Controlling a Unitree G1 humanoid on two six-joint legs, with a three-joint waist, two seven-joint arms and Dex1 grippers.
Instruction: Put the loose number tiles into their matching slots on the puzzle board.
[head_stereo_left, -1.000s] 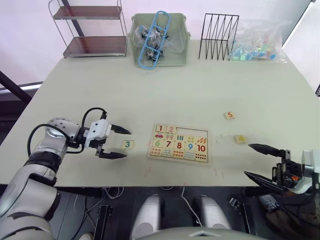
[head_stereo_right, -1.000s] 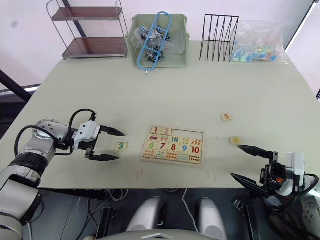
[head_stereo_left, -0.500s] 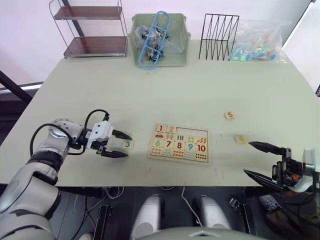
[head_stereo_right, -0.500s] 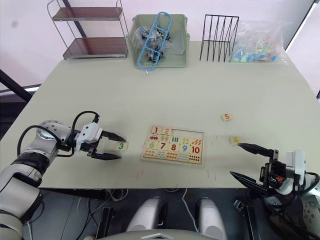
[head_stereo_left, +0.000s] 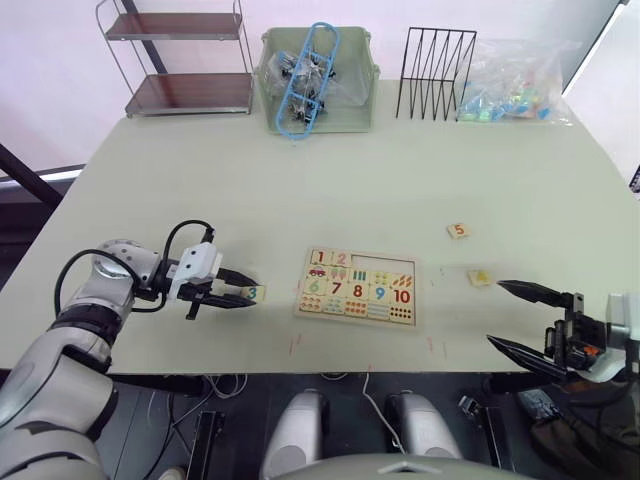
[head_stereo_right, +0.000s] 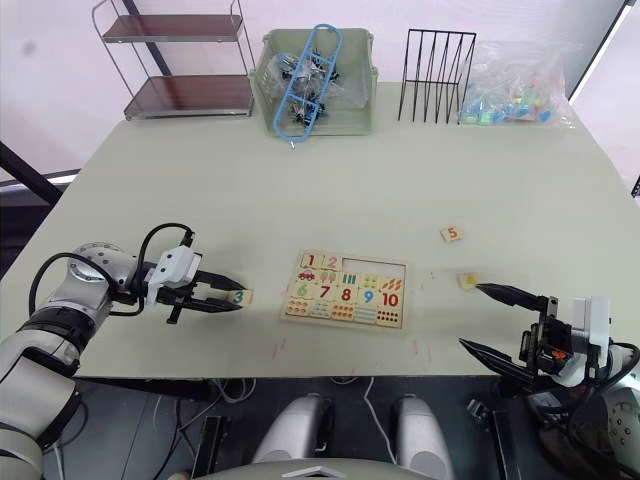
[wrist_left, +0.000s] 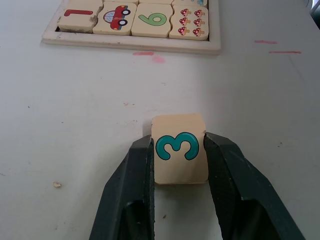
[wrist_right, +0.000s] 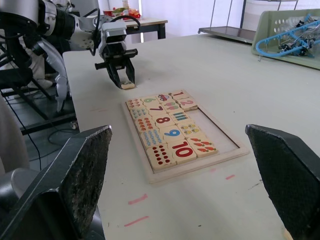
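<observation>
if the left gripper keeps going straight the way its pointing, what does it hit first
The table top: the left gripper, shut on the 3 tile, points down into the table, before the board's near rim by the 1 and 6 tiles.

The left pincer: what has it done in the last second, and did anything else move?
The left pincer was open around the 3 tile a second ago; it has now closed on the tile, which sits on the table between the fingers. The right pincer stayed open, and the board, the 5 tile and the other loose tile did not move.
</observation>
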